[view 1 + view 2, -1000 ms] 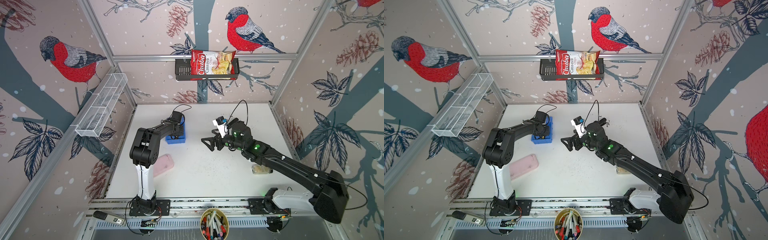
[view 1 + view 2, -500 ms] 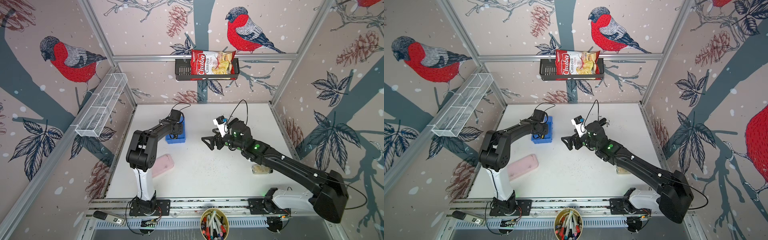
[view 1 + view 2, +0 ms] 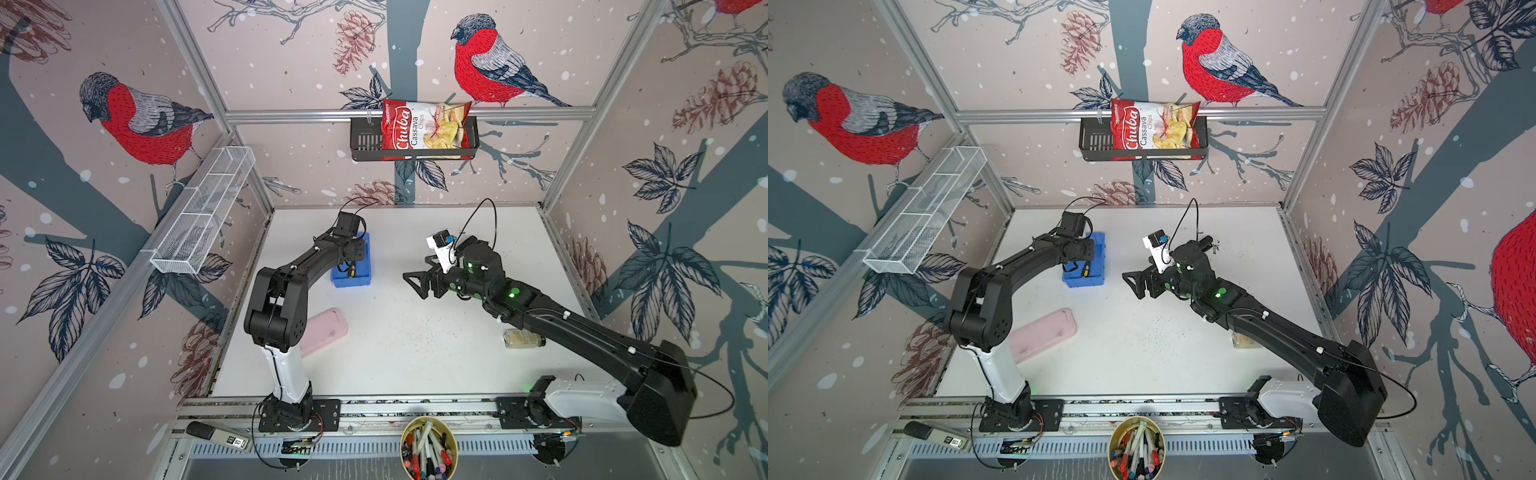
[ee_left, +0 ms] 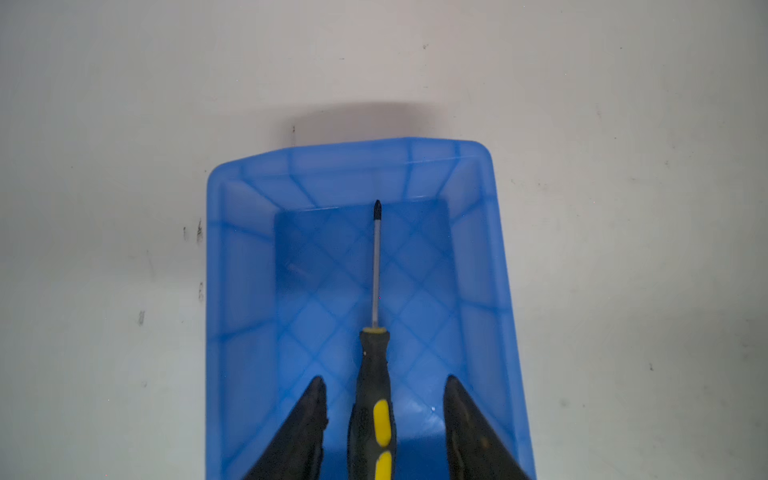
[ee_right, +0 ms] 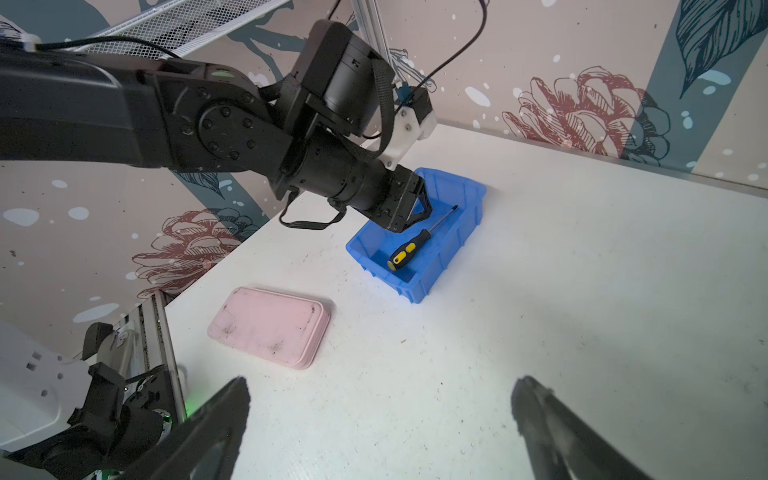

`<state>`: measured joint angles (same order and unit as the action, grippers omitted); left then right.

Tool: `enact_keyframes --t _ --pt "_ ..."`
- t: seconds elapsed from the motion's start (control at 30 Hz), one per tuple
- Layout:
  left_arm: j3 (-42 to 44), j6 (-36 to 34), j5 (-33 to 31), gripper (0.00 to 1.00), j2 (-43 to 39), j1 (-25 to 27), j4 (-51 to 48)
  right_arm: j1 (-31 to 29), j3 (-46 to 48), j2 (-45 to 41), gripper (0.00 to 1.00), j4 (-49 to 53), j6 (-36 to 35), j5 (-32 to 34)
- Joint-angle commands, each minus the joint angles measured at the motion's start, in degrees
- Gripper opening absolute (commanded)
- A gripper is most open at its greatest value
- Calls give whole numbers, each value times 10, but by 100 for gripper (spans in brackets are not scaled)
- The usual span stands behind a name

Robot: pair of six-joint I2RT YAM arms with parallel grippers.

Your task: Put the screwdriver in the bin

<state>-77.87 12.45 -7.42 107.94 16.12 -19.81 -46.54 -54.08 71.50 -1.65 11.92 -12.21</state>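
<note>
1. Bird-and-pinecone wallpaper rings the white tabletop [image 3: 415,365] where both my arms work.
2. Far left, a white wire mesh basket [image 3: 203,212] hangs on the side wall. Below it a flat pink case [image 5: 270,324] lies on the table, partly behind my left elbow in both top views.
3. My left gripper [image 4: 385,384] hovers over the blue bin [image 4: 241,257], jaws partly apart and clamping nothing. Its fingers [image 4: 316,403] stand either side of the handle, with blue showing in both gaps.
4. The screwdriver [image 5: 409,247] lies flat on the bin's floor, its black-and-yellow handle under my left gripper and its tip close to the far end wall.
5. On the back wall, a red Chuba cassava chips bag [image 3: 424,131] sits in a black slotted basket [image 3: 365,143].
6. My right gripper [image 5: 382,384] hangs above bare table, well apart from the bin, jaws spread wide and empty.
7. Farther right, a small clear jar [image 3: 521,338] lies on its side beside my right forearm.
</note>
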Motion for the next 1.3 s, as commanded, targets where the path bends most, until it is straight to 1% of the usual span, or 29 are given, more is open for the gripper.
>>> enact_keyframes --t 0.0,0.03,0.13,0.23,0.33,0.37,0.43,0.53,0.57,0.63,0.67,0.7,0.73,0.8,0.87,0.97,1.0,1.1,1.17,1.27 --pt "-19 0 16 44 13 -1 -4 0 -4 0 100 -4 -1 11" --pt "-19 0 20 45 10 -1 0 0 -2 -3 100 -3 -1 14" --pt "-3 0 31 50 -15 -1 32 1 5 -15 100 -4 1 30" --pt "19 -3 33 56 -60 -1 59 10 15 -28 100 -3 0 40" --pt "62 -10 37 60 -120 -1 97 24 27 -43 100 -3 9 61" --pt "80 -14 41 63 -143 -1 110 33 32 -49 100 -4 10 66" --pt "117 -25 55 65 -186 -1 135 56 42 -60 100 -7 10 66" --pt "175 -49 91 69 -252 -1 170 110 63 -84 100 -15 13 70" --pt "197 -57 99 73 -274 -1 184 128 70 -91 100 -18 12 74" --pt "243 -65 98 85 -319 -1 214 162 84 -104 100 -21 3 94" --pt "274 -71 94 88 -344 -1 237 178 91 -111 100 -23 -2 105" --pt "302 -72 85 95 -370 -1 262 195 98 -117 100 -27 -6 117" --pt "330 -68 72 98 -392 -1 287 207 106 -121 100 -33 -12 129" --pt "387 -45 31 99 -438 -1 330 232 128 -130 100 -55 -23 167" --pt "433 -37 12 98 -476 -1 362 252 152 -137 100 -84 -37 195" --pt "487 -62 14 98 -512 -1 408 277 190 -142 100 -134 -53 232" --pt "504 -70 6 98 -520 -1 426 287 205 -141 100 -154 -57 244" --pt "552 -83 -44 98 -532 -1 488 326 252 -135 100 -219 -62 256" --pt "571 -105 -62 98 -528 -3 517 356 284 -129 100 -266 -55 242" --pt "585 -124 -87 97 -509 -8 544 390 334 -112 100 -340 -44 254"
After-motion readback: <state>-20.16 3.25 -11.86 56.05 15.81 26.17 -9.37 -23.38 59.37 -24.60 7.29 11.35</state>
